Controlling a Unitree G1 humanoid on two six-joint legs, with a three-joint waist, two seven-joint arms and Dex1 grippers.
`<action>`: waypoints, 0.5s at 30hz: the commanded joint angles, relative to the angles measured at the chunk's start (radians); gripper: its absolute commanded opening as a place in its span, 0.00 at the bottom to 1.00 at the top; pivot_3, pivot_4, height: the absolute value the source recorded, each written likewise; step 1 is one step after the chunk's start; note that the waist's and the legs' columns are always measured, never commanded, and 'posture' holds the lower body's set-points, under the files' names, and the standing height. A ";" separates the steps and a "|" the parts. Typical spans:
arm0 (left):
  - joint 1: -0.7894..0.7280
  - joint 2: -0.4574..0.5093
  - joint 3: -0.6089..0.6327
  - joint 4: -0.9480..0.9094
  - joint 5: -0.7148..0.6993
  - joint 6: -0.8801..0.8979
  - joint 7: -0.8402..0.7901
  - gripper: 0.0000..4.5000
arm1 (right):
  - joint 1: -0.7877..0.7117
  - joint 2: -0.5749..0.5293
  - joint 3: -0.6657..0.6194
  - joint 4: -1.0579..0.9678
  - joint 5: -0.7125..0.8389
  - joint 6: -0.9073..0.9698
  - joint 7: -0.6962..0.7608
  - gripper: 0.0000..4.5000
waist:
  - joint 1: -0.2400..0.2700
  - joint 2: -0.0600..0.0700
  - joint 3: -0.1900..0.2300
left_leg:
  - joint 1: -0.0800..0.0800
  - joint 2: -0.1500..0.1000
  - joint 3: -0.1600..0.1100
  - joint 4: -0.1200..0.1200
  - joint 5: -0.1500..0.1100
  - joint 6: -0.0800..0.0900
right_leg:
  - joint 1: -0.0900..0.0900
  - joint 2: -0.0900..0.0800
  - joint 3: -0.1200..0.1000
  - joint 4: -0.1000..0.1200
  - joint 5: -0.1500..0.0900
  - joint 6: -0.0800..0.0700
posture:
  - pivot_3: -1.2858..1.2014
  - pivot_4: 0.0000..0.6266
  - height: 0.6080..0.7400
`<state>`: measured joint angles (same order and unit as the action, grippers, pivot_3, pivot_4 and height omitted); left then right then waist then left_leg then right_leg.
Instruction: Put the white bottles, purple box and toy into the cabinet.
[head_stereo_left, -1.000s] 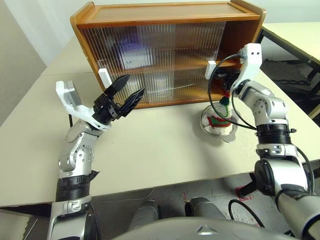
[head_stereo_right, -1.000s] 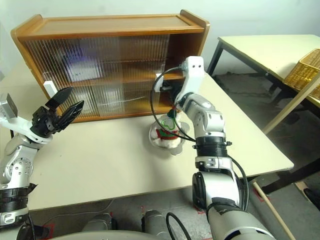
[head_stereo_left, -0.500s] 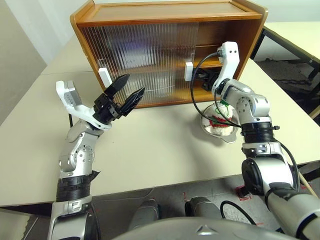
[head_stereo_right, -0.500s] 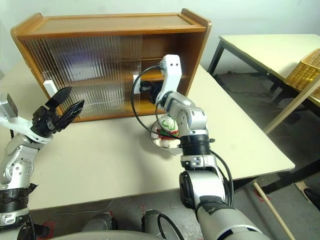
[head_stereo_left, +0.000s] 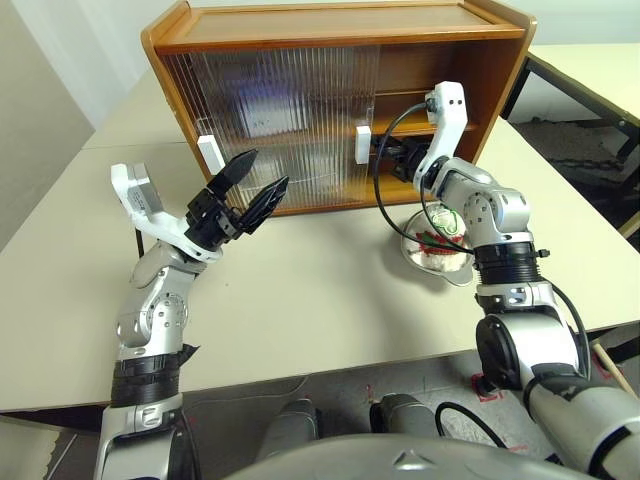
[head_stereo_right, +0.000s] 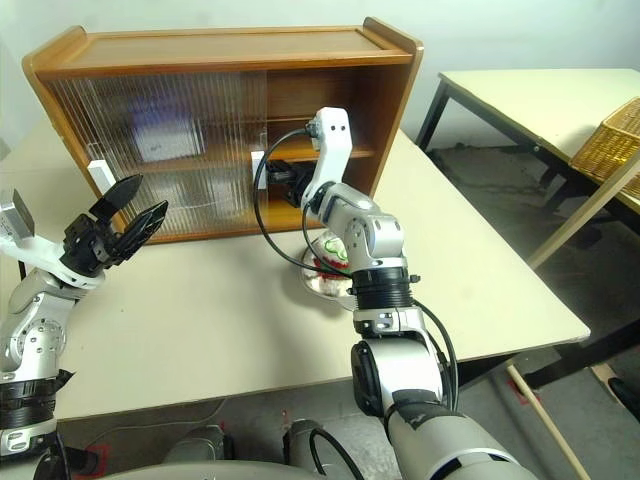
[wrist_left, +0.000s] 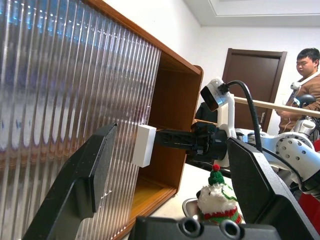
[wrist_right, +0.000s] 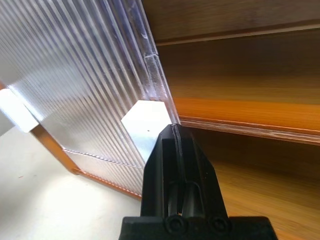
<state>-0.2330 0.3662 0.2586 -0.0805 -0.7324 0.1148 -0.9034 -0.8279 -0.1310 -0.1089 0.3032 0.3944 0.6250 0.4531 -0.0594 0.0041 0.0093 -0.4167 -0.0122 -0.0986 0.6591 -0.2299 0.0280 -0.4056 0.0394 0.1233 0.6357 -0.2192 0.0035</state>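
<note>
My right gripper (head_stereo_left: 388, 155), pinched shut, presses the door handle (head_stereo_left: 363, 144); the toy (head_stereo_left: 441, 228) sits just below it, nearest this arm.

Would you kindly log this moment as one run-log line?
right pincer: shut, tips at right door's white handle | cabinet: right side open | left pincer: open, empty | toy: in bowl on table

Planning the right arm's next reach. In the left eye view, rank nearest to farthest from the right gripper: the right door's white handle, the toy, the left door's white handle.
1. Right door's white handle: right beside the shut right gripper, on its left.
2. Toy: on the table in front of the cabinet's open right end.
3. Left door's white handle: far across the cabinet front.
</note>
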 joint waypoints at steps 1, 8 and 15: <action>-0.003 0.003 -0.014 -0.003 0.017 -0.004 -0.005 1.00 | 0.007 -0.006 0.001 -0.014 0.013 0.007 0.014 0.01 | 0.000 0.000 0.000 | 0.000 0.000 0.000 0.000 0.000 0.000 | 0.000 0.000 0.000 0.000 0.000 0.000 | 0.50 0.00 1.00; -0.011 -0.003 -0.021 0.009 0.019 -0.007 -0.010 1.00 | 0.037 -0.058 -0.014 -0.034 -0.021 -0.037 -0.008 0.01 | 0.000 0.000 0.000 | 0.000 0.000 0.000 0.001 0.000 0.000 | 0.000 0.000 0.000 0.000 0.001 -0.001 | 0.49 0.00 1.00; -0.024 -0.008 -0.029 0.028 0.020 -0.008 -0.024 1.00 | 0.096 -0.158 -0.061 -0.104 -0.022 -0.076 -0.025 0.01 | 0.000 0.000 -0.001 | 0.000 0.000 0.000 0.003 0.001 0.001 | 0.001 0.000 -0.001 0.000 0.002 0.000 | 0.48 0.00 1.00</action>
<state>-0.2469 0.3594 0.2457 -0.0677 -0.7283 0.1105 -0.9189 -0.7487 -0.2693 -0.1454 0.2382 0.3732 0.5645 0.4289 -0.0593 0.0045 0.0088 -0.4165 -0.0122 -0.0984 0.6621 -0.2291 0.0293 -0.4040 0.0394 0.1228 0.6360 -0.2171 0.0034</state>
